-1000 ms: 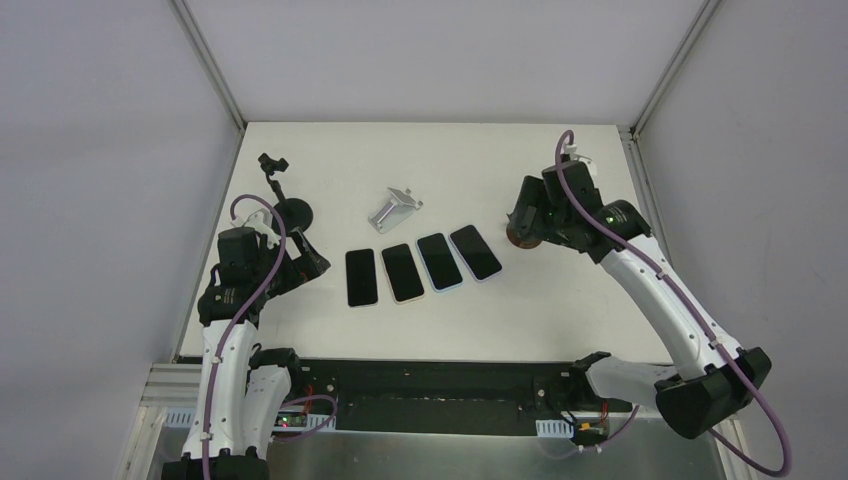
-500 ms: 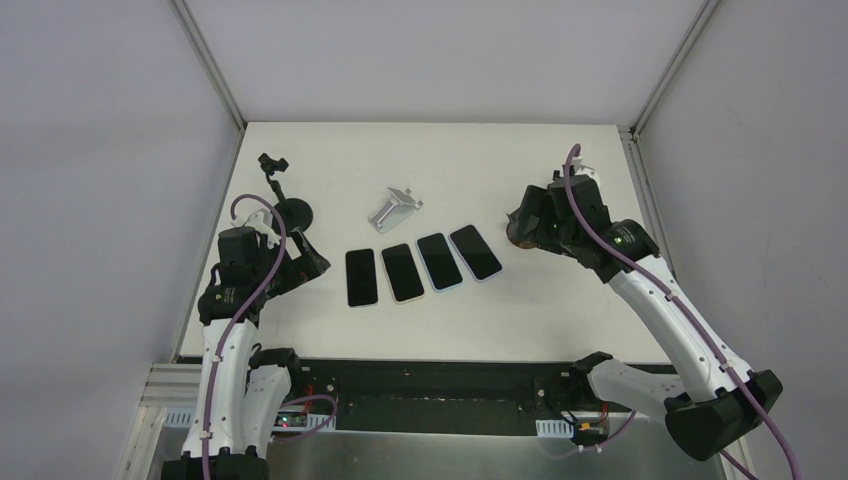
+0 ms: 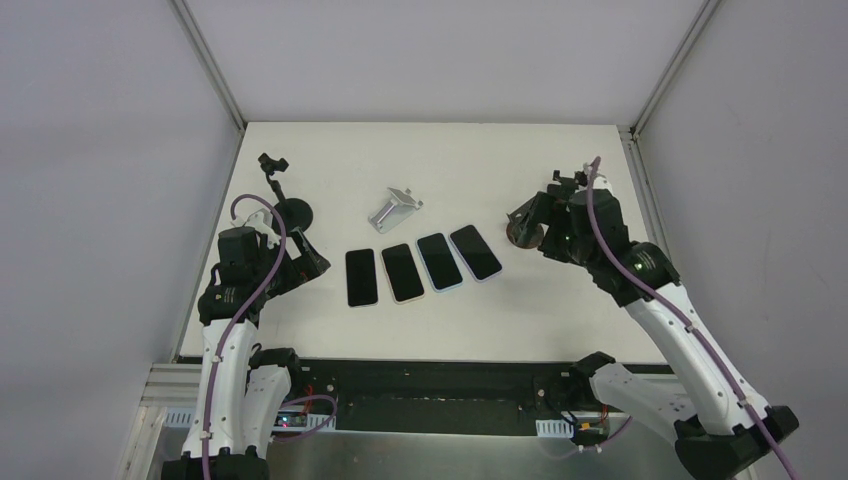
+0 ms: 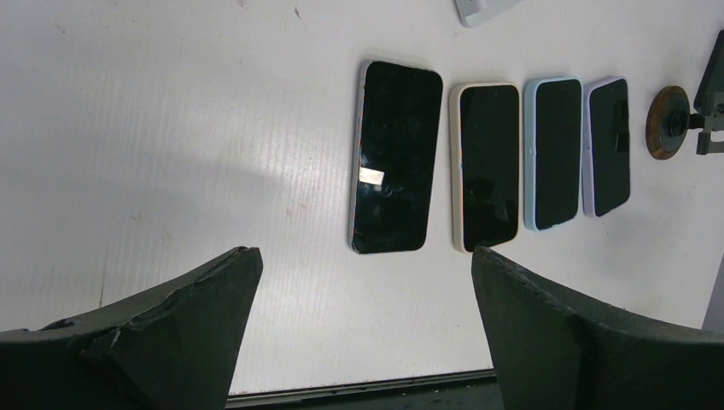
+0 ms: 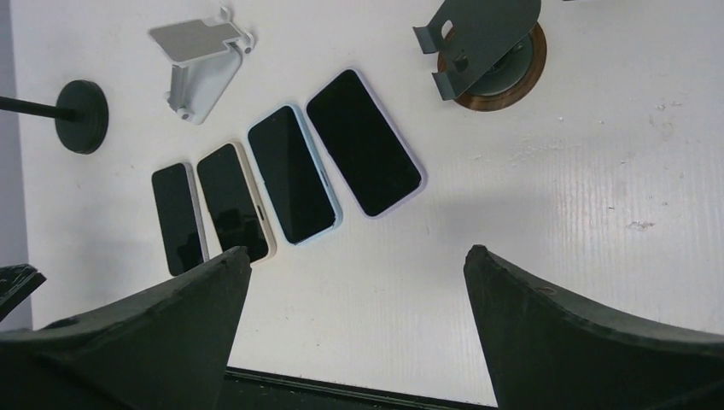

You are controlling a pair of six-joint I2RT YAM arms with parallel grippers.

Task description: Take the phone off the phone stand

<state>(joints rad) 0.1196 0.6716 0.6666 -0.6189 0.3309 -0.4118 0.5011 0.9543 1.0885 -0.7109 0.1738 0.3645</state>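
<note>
Four phones flat in a row on the table, none on the silver stand or the round-base stand, so looks done imo. Both left gripper & right gripper spread wide, nothing held. I'd back the arms off high, w/o clipping the row.

No legible text, labels or numbers anywhere.

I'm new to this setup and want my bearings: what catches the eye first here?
Four dark-screened phones lie flat in a row in the middle of the table, none on a stand. Behind them sits an empty silver stand; a dark stand on a round wooden base stands to their right, also empty.
</note>
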